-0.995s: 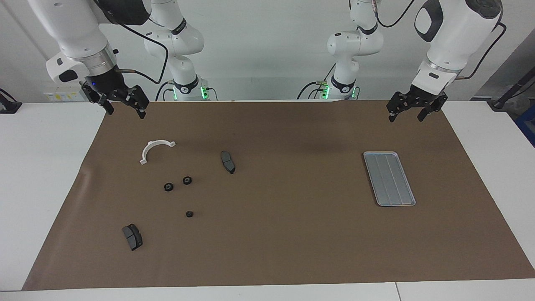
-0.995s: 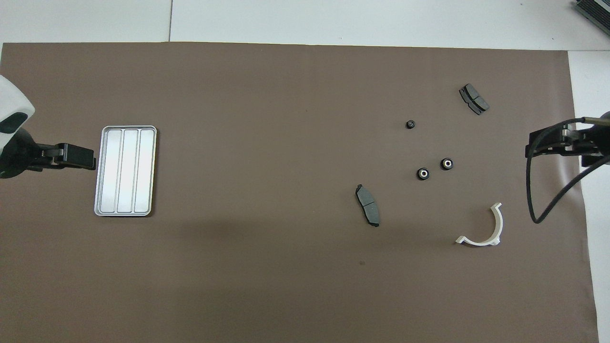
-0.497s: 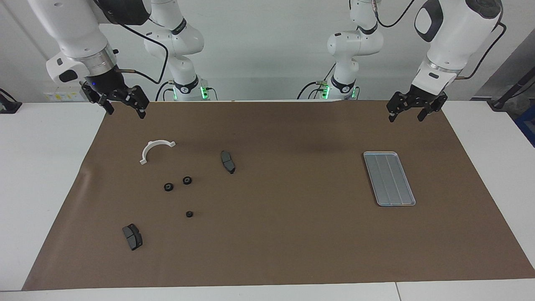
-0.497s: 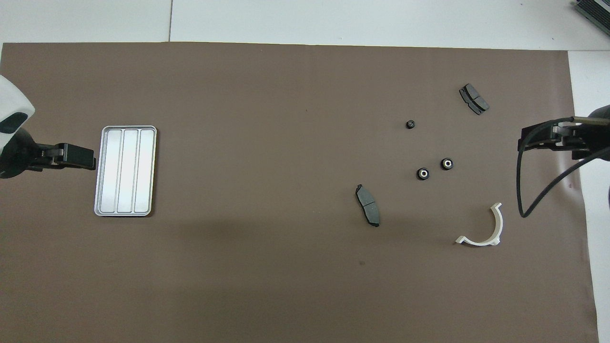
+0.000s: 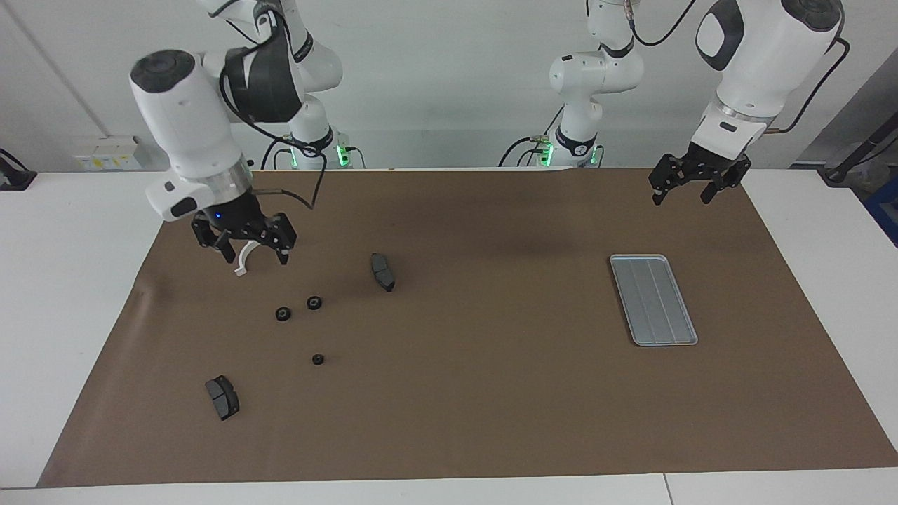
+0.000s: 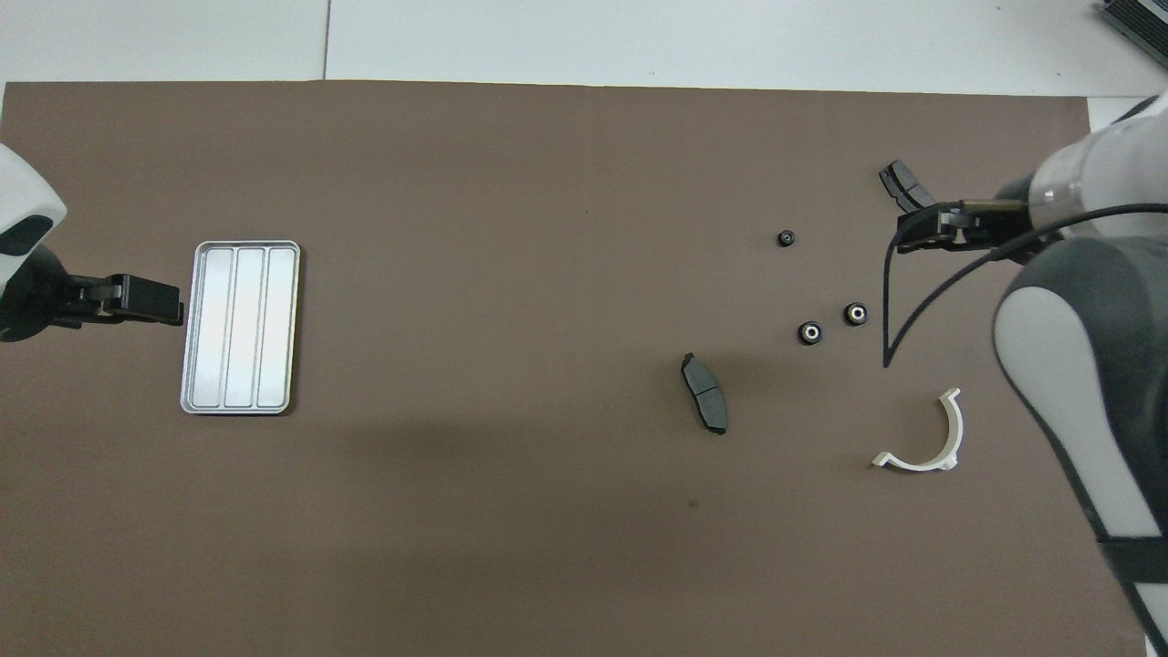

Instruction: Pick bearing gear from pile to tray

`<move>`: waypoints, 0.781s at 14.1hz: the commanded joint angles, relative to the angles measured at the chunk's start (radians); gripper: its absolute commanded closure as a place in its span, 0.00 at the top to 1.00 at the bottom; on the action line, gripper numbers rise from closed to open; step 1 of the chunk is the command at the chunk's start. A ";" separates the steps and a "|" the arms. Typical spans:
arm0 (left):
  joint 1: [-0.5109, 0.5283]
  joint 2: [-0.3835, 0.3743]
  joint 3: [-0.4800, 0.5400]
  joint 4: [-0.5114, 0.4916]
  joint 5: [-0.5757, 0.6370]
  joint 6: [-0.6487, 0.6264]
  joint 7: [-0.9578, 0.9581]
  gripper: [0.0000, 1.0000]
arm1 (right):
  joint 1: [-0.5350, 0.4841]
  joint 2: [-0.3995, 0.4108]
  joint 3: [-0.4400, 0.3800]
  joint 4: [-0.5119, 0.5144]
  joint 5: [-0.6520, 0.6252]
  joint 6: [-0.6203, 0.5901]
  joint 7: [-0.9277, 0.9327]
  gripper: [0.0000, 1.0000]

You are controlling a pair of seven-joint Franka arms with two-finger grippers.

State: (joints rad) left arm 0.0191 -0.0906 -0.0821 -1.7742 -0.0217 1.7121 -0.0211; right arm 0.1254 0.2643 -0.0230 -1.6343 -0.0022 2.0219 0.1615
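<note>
Taking the white half-ring bracket (image 5: 247,254) as landmark: the right gripper (image 5: 254,259) hangs beyond it, fingers spread wide, empty. Farther from the robots lie three black bearing gears (image 5: 314,302). Toward the left arm's end sits the tray (image 5: 653,299); the left gripper (image 5: 680,196) waits, fingers apart.

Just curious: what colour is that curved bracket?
White; the curved bracket shows best in the overhead view.

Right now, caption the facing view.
Right gripper open above the pile; left gripper waits, tray empty.
</note>
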 commanded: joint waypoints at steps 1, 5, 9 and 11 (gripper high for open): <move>0.002 -0.026 0.002 -0.030 -0.012 0.012 0.000 1.00 | -0.010 0.152 0.015 0.103 0.002 0.046 -0.030 1.00; 0.002 -0.026 0.002 -0.030 -0.012 0.012 0.001 1.00 | -0.007 0.271 0.017 0.120 -0.007 0.125 -0.027 1.00; 0.002 -0.026 0.002 -0.030 -0.012 0.012 0.001 1.00 | 0.002 0.305 0.034 0.100 -0.005 0.170 -0.002 1.00; 0.002 -0.026 0.002 -0.030 -0.012 0.012 0.001 1.00 | 0.003 0.322 0.032 0.099 -0.007 0.187 0.000 1.00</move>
State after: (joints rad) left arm 0.0191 -0.0906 -0.0821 -1.7742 -0.0217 1.7121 -0.0211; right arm 0.1340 0.5710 0.0038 -1.5445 -0.0052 2.1881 0.1615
